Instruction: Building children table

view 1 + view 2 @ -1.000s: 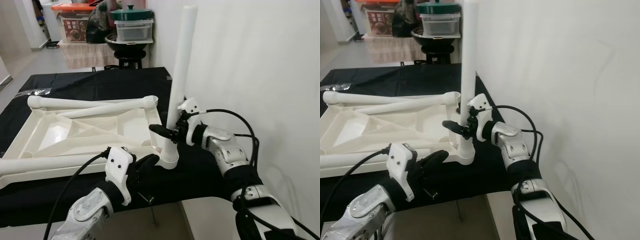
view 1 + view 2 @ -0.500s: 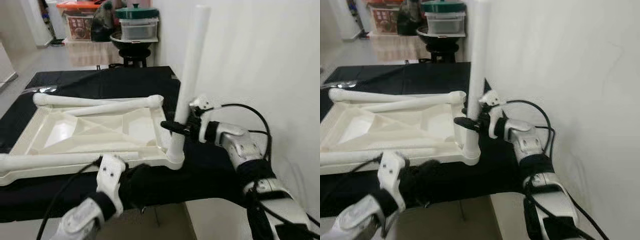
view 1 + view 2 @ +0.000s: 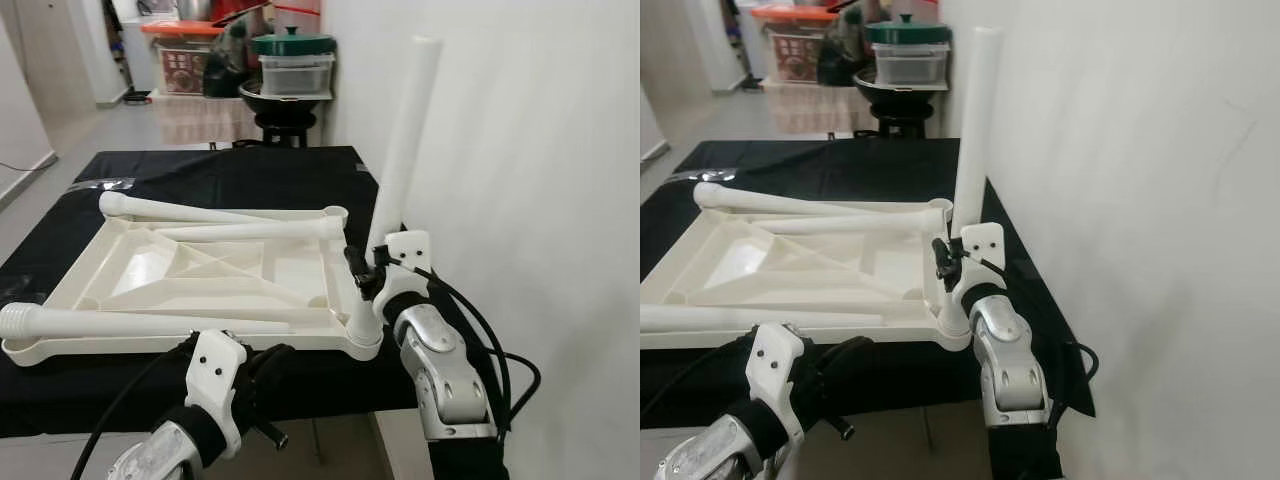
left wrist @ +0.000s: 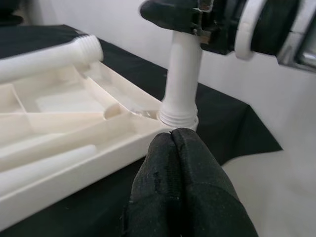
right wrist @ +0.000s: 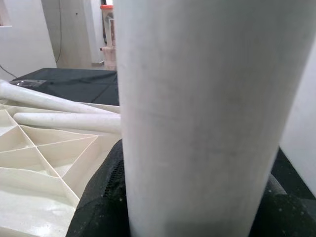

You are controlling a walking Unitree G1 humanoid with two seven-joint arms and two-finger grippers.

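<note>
right gripper (image 3: 362, 272) pinching upright white plastic table leg (image 3: 400, 150) in corner socket | upturned white ribbed tabletop (image 3: 200, 280) on black cloth (image 3: 240, 170) | left gripper (image 4: 180, 148) pressed together, just beside socket

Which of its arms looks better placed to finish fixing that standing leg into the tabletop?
The right, probably. The right gripper is clamped on the upright leg above the corner socket of the upturned tabletop. The left gripper, shut and empty, sits in front of the tabletop's near edge.

Beyond the black cloth (image 3: 240, 170), a green-lidded pot (image 3: 292, 44) tops a clear container (image 3: 296, 74).
</note>
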